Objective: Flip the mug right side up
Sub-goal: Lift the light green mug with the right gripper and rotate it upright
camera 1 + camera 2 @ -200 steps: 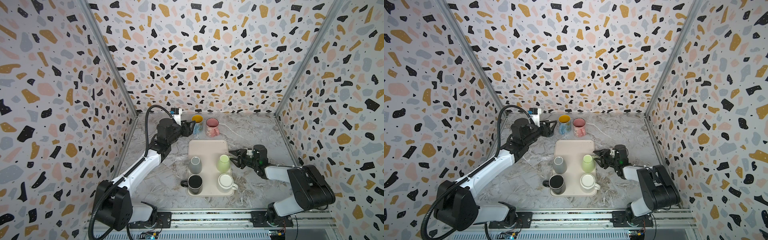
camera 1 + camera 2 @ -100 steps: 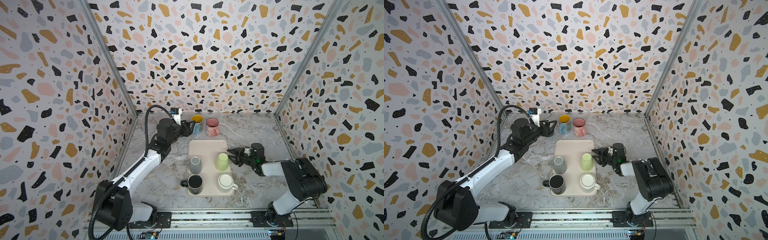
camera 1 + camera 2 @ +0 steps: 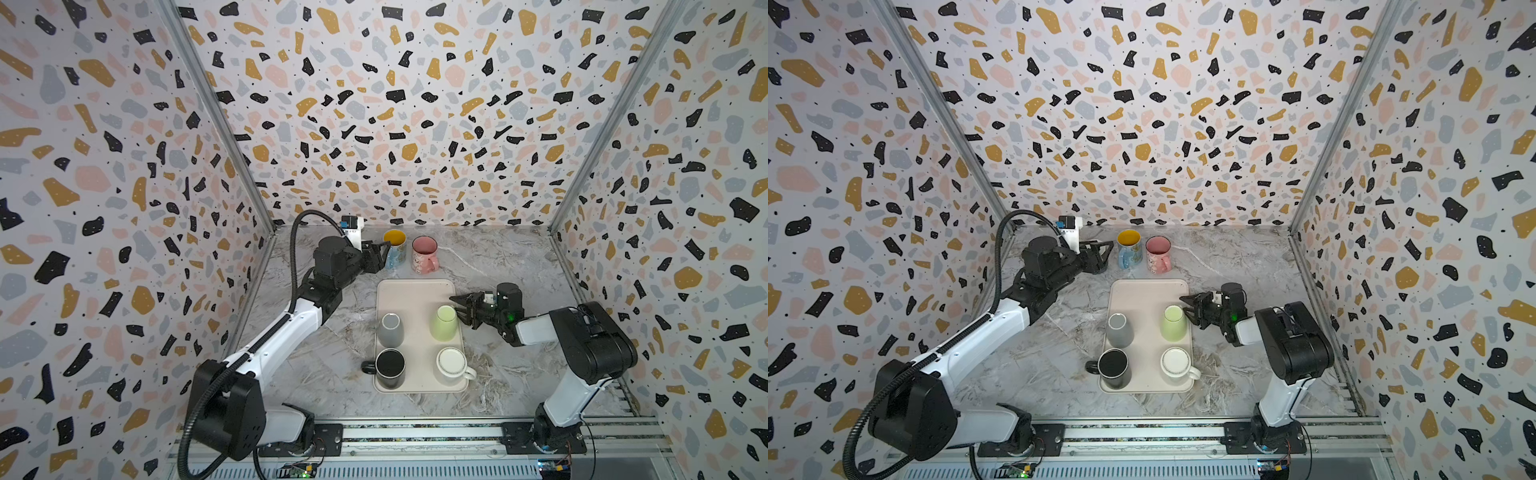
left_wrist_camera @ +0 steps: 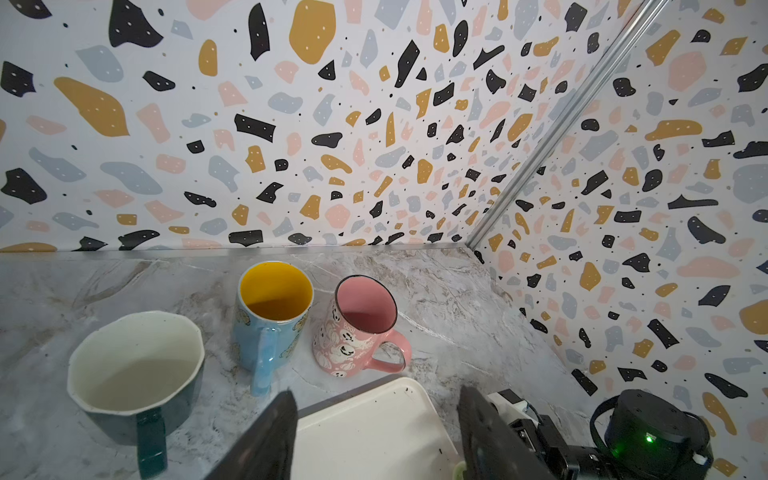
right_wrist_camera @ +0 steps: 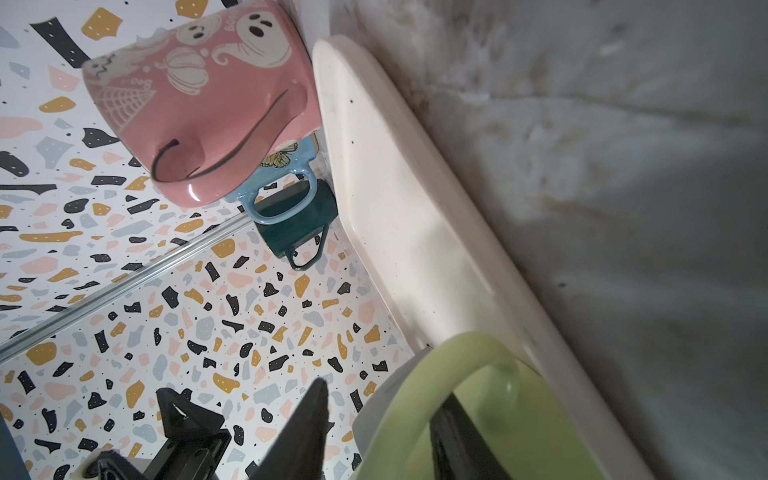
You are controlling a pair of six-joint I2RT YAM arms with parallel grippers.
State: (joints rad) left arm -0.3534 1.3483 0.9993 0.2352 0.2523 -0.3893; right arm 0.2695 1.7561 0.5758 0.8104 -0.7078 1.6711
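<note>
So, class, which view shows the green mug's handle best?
Right wrist: the handle looms close, straddled by the right tool. Both top views show the mug, its handle hidden behind that tool; left wrist, only a sliver.

The mug (image 3: 444, 323) is pale green, the tray (image 3: 415, 293) cream.

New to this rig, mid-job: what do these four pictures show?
A left arm and right arm stand at a table. Two pictures look down from overhead; two from wrist cameras. The tray holds a grey mug and green mug, upside down, plus a black mug and white mug, harder to read. Behind it stand a blue mug, pink mug and teal mug, upright. The left tool is open, empty. The right tool straddles the green mug's handle; a firm grip isn't clear.
</note>
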